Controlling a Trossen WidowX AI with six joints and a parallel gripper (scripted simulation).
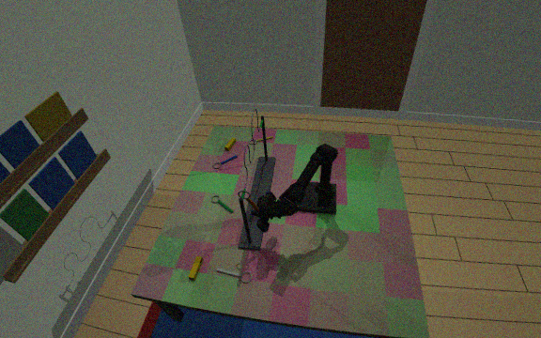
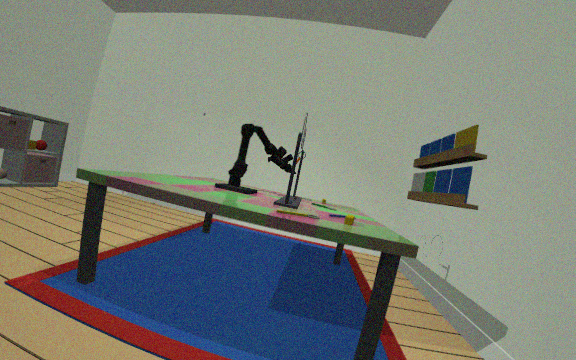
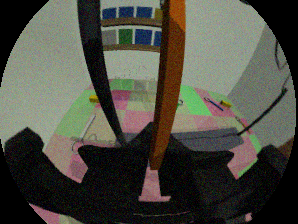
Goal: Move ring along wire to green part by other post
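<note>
My gripper (image 1: 258, 212) (image 2: 293, 169) (image 3: 153, 124) is shut on the orange handle (image 1: 253, 205) (image 3: 171, 65). The handle slants up from the fingers to a thin ring, which is by the top of the near post (image 1: 246, 225) in the top view. The ring seems to be around the wire there, but the contact is too small to tell. In the wrist view the near post (image 3: 91, 45) stands left of the handle, apart from it. The wire (image 1: 246, 164) winds to the far post (image 1: 265, 141), with a green part (image 1: 262, 124) beside that post's top.
Both posts stand on a dark base (image 1: 266, 171) (image 3: 210, 141). On the patchwork table lie a green (image 1: 224, 205), a blue (image 1: 229, 160), a yellow (image 1: 264, 139) and a white ringed handle (image 1: 227, 271). Two yellow blocks (image 1: 230, 144) (image 1: 195, 268) lie there too.
</note>
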